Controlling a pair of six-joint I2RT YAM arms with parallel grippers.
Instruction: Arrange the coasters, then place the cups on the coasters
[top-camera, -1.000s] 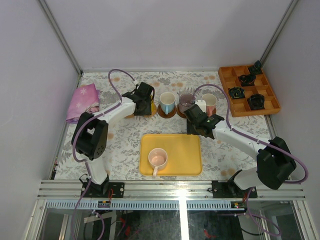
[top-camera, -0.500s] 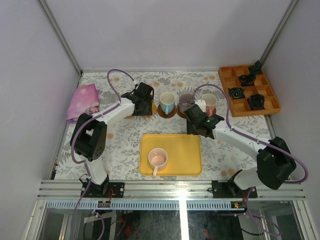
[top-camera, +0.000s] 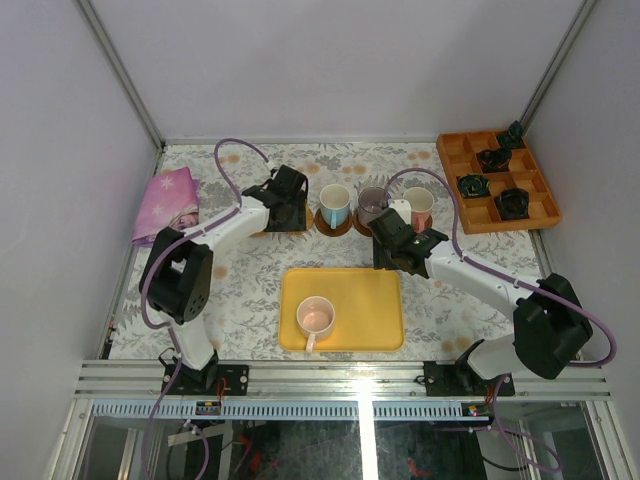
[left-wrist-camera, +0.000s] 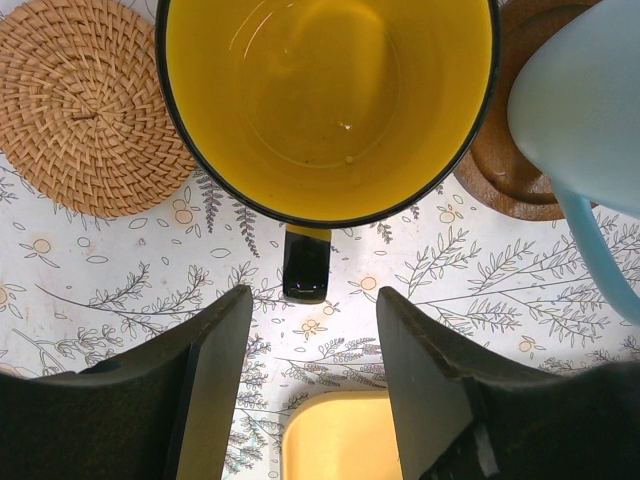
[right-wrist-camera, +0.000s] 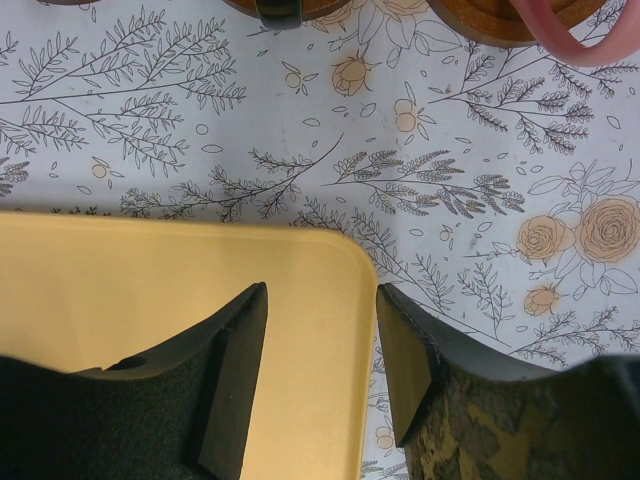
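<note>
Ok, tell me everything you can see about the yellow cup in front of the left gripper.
The yellow cup stands upright and empty, glossy yellow inside with a dark rim, ceramic by the look. Its stubby dark handle points at the open left gripper, whose fingers flank it without touching. A woven coaster lies to its left and a light-blue cup on a dark wooden coaster to its right. Its base is hidden.

Yellow tray (top-camera: 372, 302), pink cloth (top-camera: 167, 203), wooden organizer (top-camera: 470, 215)
</note>
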